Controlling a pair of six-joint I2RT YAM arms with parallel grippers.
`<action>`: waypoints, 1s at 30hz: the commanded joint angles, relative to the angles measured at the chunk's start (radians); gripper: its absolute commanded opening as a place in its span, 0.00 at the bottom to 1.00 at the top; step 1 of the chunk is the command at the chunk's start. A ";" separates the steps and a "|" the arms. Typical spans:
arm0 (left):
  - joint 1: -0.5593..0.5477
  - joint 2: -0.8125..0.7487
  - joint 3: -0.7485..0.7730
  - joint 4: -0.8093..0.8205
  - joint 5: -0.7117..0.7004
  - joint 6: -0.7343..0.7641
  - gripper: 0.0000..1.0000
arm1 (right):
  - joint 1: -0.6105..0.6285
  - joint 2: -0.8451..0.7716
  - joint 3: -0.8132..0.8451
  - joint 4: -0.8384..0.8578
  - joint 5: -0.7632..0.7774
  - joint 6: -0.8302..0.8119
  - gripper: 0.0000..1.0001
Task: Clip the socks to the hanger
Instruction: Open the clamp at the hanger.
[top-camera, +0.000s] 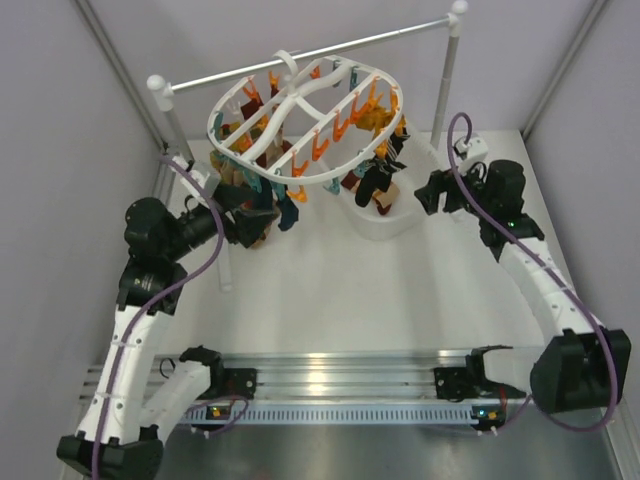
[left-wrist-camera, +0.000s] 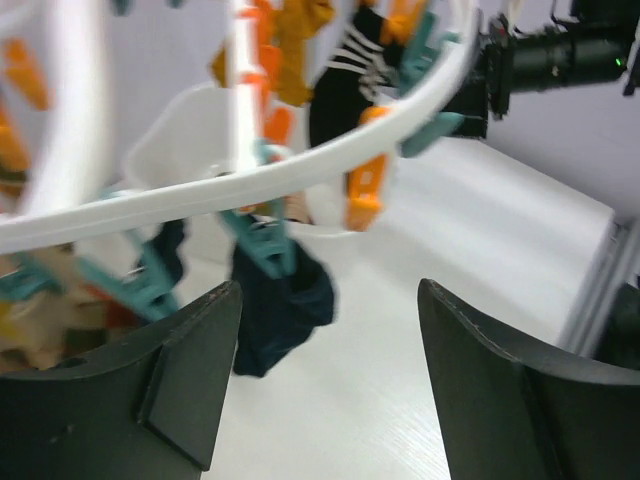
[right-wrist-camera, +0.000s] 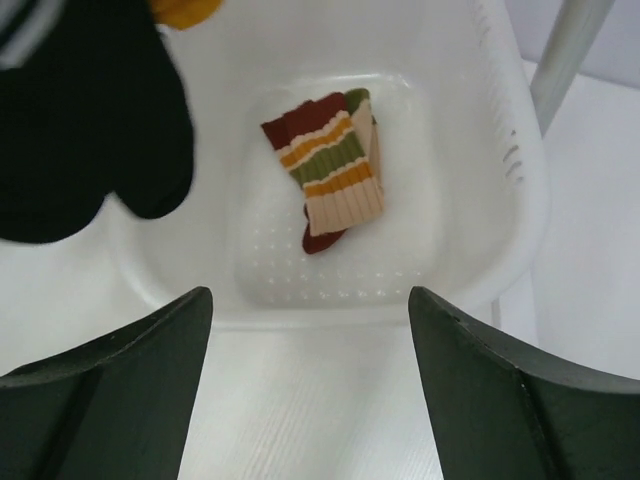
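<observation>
The white oval hanger (top-camera: 300, 178) hangs tilted from the rail, with orange and teal clips and several socks clipped under it. Its rim crosses the left wrist view (left-wrist-camera: 300, 160). A navy sock (left-wrist-camera: 280, 305) hangs from a teal clip there. My left gripper (top-camera: 245, 225) is open and empty, just left of the hanging socks; it also shows in the left wrist view (left-wrist-camera: 330, 385). My right gripper (top-camera: 425, 192) is open and empty at the tub's right side, and in the right wrist view (right-wrist-camera: 310, 385). A striped tan, red and mustard sock (right-wrist-camera: 325, 170) lies in the tub. A black sock (right-wrist-camera: 85, 130) hangs above it.
The white tub (top-camera: 392, 222) stands under the hanger's right side; its rim (right-wrist-camera: 500, 200) is close before my right fingers. A silver rail (top-camera: 320, 50) on white posts spans the back. A metal rail (top-camera: 340, 385) lies along the near edge. Grey walls enclose both sides.
</observation>
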 joint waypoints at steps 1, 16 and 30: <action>-0.170 0.009 -0.036 0.109 -0.042 0.077 0.75 | -0.005 -0.194 -0.034 -0.095 -0.182 -0.100 0.79; -0.251 -0.017 -0.079 0.164 -0.234 0.100 0.72 | 0.660 -0.197 -0.097 0.323 0.125 -0.245 0.61; -0.251 -0.102 -0.057 0.029 -0.337 0.099 0.75 | 0.821 0.117 0.009 0.695 0.383 -0.226 0.53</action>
